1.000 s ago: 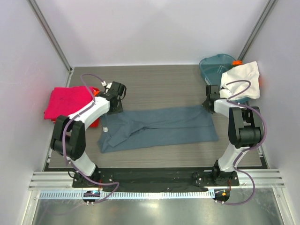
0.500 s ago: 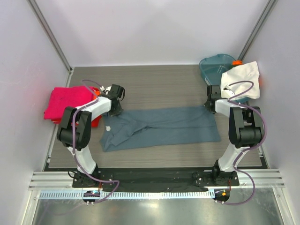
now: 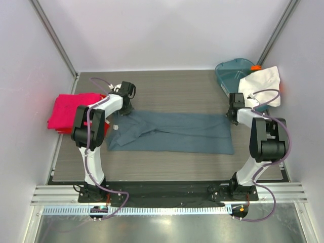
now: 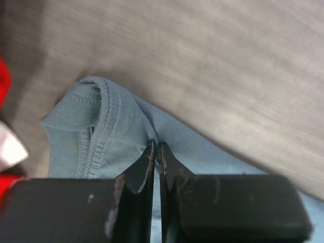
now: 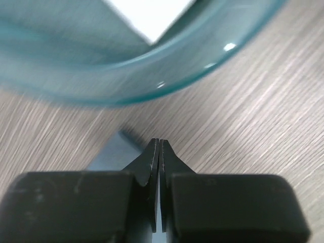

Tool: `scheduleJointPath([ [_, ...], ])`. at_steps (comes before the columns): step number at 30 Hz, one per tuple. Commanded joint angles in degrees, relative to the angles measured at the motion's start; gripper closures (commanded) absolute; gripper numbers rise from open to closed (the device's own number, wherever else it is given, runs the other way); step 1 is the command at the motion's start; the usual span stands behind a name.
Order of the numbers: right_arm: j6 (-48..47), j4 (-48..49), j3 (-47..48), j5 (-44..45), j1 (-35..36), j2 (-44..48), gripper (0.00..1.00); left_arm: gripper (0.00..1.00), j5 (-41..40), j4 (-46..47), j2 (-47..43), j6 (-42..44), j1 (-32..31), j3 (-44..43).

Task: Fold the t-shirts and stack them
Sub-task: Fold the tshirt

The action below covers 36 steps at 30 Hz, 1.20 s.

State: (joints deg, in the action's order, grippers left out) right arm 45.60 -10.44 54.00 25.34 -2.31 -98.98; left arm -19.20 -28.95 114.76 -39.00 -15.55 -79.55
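Note:
The slate blue-grey t-shirt (image 3: 172,132) lies stretched in a long band across the table's middle. My left gripper (image 3: 124,109) is shut on its far left corner by the collar; the pinched cloth shows in the left wrist view (image 4: 126,136). My right gripper (image 3: 231,114) is shut just off the shirt's far right corner, a small piece of which shows in the right wrist view (image 5: 114,152). A magenta pink t-shirt (image 3: 73,109) lies folded at the left with orange-red cloth (image 3: 104,132) under its edge. A white t-shirt (image 3: 260,86) hangs over the tub.
A teal plastic tub (image 3: 233,73) stands at the back right corner, its rim close in front of the right gripper (image 5: 152,76). White walls enclose the table on three sides. Both arm bases sit at the near edge.
Both grippers have pulled the blue-grey shirt's far edge away from the bases and outward. The shirt is now flatter and stretched straighter.

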Motion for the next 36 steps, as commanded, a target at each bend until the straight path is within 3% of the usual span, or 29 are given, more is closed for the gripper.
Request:
scheduleJointPath([
  [1,-7.45,0.69,2.86,-2.14,2.3,6.16,0.94,0.95,2.41,0.83,4.51,0.41,1.49,-2.27],
  [5,-12.46,0.85,3.05,-7.48,6.95,12.74,0.76,0.91,3.38,0.74,2.32,2.35,1.49,-4.13],
  [6,-14.99,3.99,1.83,-16.2,7.23,13.63,0.7,0.87,3.38,0.74,-0.13,2.79,1.49,-3.78],
  [9,-15.55,9.8,-1.34,-29.16,9.32,15.83,0.56,0.82,3.2,1.0,-4.44,3.58,1.49,-1.41],
  [12,-15.46,16.31,-0.57,-40.34,14.49,13.92,0.51,0.79,4.25,-0.05,-9.19,4.29,1.49,0.26],
  [17,-16.77,16.42,7.42,-47.21,23.65,5.3,0.51,0.76,8.12,-1.55,-13.16,6.56,1.49,2.21],
  [26,-21.78,6.93,25.0,-44.42,36.3,-10.68,0.51,0.82,10.24,-2.25,-8.24,7.71,1.66,2.21],
  [36,-25.21,-1.68,38.54,-39.93,42.11,-23.26,0.52,0.85,10.41,-0.32,-4.37,8.59,3.51,3.87],
])
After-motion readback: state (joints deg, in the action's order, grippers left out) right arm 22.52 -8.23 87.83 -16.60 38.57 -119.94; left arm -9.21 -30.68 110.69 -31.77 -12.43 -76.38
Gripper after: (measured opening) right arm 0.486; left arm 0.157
